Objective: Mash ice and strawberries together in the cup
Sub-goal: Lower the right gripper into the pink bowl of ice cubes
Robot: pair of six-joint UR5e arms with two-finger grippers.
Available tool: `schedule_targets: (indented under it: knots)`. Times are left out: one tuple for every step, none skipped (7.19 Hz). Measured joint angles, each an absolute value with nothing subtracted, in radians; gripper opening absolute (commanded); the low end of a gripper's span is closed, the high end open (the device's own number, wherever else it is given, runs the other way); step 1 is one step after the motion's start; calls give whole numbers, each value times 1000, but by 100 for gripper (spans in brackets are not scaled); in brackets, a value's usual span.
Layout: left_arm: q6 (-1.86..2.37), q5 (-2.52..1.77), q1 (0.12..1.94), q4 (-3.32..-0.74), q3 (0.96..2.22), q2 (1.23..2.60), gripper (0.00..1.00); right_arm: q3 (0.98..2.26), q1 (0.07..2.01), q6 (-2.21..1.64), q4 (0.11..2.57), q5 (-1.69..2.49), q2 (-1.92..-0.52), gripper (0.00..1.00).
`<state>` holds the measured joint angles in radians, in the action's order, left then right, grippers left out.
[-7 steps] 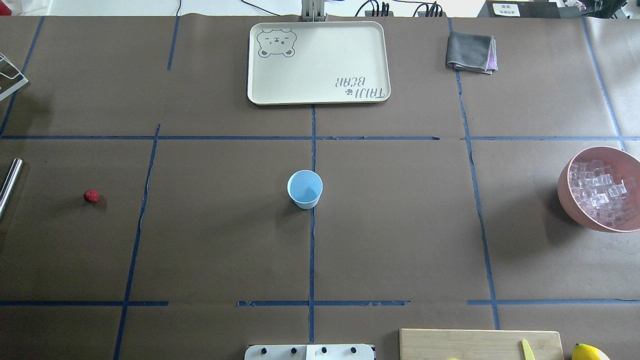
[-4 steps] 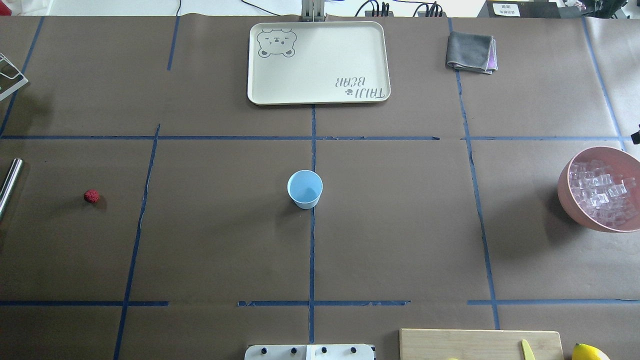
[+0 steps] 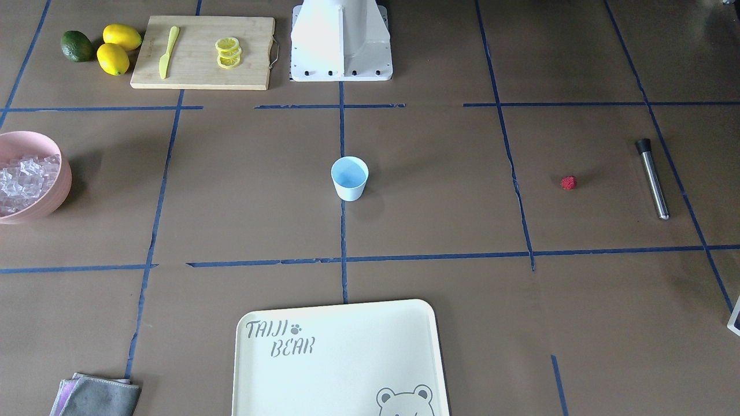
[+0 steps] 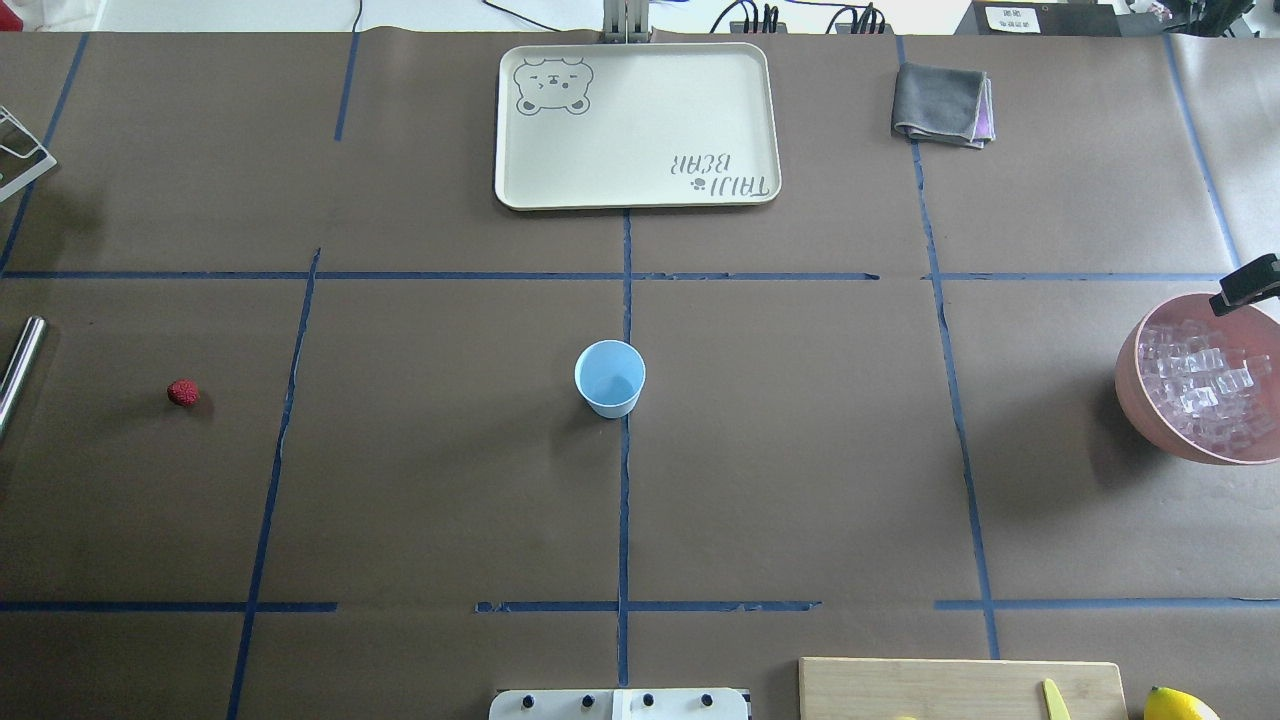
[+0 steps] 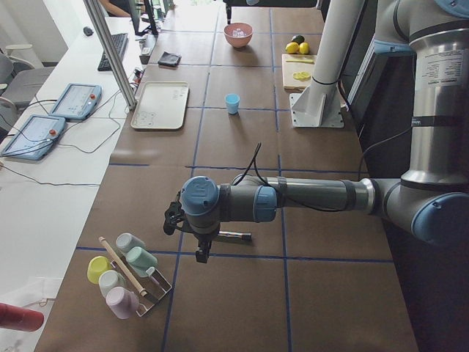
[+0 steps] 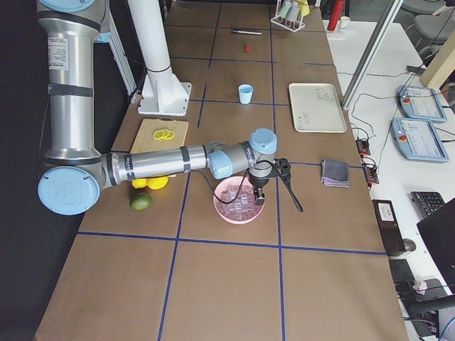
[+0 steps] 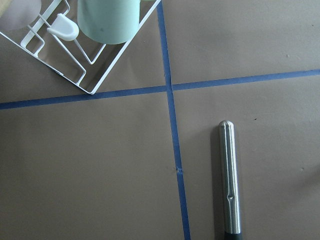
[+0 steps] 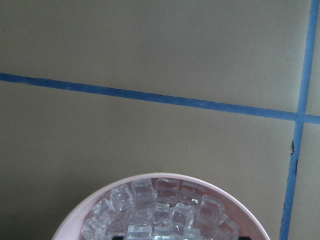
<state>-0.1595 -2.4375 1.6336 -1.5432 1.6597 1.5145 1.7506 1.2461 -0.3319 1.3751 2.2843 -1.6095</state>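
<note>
The pale blue cup (image 4: 609, 378) stands upright and empty at the table's middle, and also shows in the front view (image 3: 349, 178). The tiny red strawberry (image 4: 183, 393) lies far to its left. The ice (image 4: 1200, 385) is heaped in a pink bowl (image 4: 1128, 372) at the right edge. My right gripper (image 6: 259, 196) hangs just above the bowl's ice. Only a black piece of it (image 4: 1244, 283) shows overhead, but it is mostly open. My left gripper (image 5: 200, 253) hovers over a steel muddler (image 7: 230, 185) on the table's left part. I cannot tell its state.
A cream tray (image 4: 636, 125) and a folded grey cloth (image 4: 942, 103) lie at the far side. A cutting board (image 3: 202, 52) with lemon slices and a yellow knife, two lemons (image 3: 117, 47) and an avocado (image 3: 77, 46) sit by the robot's base. A white rack with cups (image 5: 128, 275) stands near the left gripper.
A black part of my right gripper has come into the overhead view at the right edge, above the bowl's far rim. Cup, strawberry and bowl have not moved.
</note>
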Motion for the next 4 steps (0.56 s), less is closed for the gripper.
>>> schedule_targets:
  knots:
    - [-160,-2437,1634,-1543,1660,1515,100,1749,1233,-333,1376,2284,-1610,79]
    - [-160,-2437,1634,-1543,1660,1515,100,1746,1218,-334,1376,2284,-1610,79]
    - [-160,-2437,1634,-1543,1660,1515,100,1741,1201,-334,1376,2283,-1609,79]
    - [-160,-2437,1634,-1543,1660,1514,100,1735,1188,-333,1376,2282,-1608,79]
